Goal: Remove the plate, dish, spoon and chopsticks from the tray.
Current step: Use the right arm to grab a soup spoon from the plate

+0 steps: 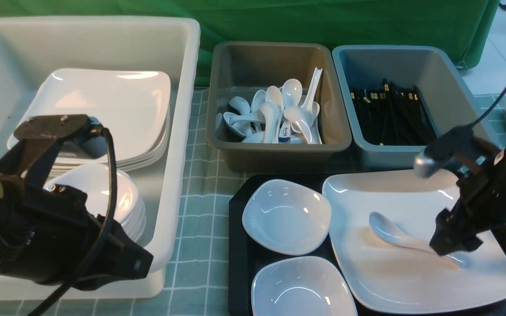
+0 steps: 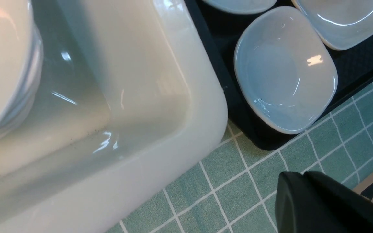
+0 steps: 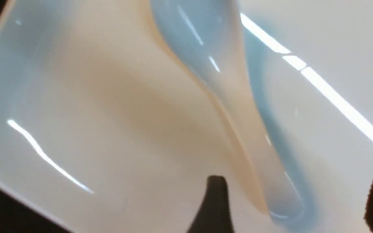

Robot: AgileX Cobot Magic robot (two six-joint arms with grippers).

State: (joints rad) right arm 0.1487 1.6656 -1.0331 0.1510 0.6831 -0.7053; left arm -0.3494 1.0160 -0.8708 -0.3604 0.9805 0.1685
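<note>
1. Front view. The tray [image 1: 239, 245] sits on the checked cloth [image 1: 200, 184] and carries the plate [image 1: 411, 285] and two small dishes [image 1: 286, 215] [image 1: 301, 287]. The spoon [image 1: 389, 232] lies in the plate, with the right gripper [image 1: 455, 245] lowered at its handle end. The left gripper [image 1: 136, 262] hangs over the near edge of the white tub [image 1: 185, 131]. Behind the tray, one grey tub [image 1: 279, 151] holds white spoons and another holds black chopsticks [image 1: 393, 116].
2. Left wrist view. The left gripper [image 2: 319, 204] shows as one black mass, jaws closed, over the cloth. It is near the corners of the white tub [image 2: 189, 129] and the tray [image 2: 225, 106].
3. Right wrist view. The fingertips [image 3: 217, 200] of the right gripper [image 3: 298, 202] stand apart, one on each side of the spoon [image 3: 225, 81] handle. Neither touches it. The spoon rests on the plate [image 3: 76, 113].
</note>
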